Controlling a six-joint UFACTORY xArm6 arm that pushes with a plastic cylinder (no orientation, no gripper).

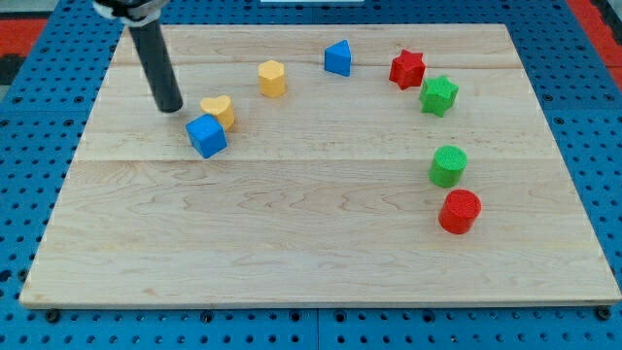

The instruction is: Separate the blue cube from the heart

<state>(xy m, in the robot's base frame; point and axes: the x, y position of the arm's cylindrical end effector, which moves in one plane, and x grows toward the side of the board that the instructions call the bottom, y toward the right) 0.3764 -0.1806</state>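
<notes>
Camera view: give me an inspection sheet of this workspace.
Surface: wooden board, flat.
Job's things: blue cube touching yellow heart.
Clutter: yellow block, blue block, red star, green star, green cylinder, red cylinder.
Pincer: none; my tip sits to the view's left of the heart, apart.
Cables: nothing seen.
Surroundings: blue pegboard.

Wooden board (321,262) (pale planks) with eight scattered coloured blocks on top.
</notes>
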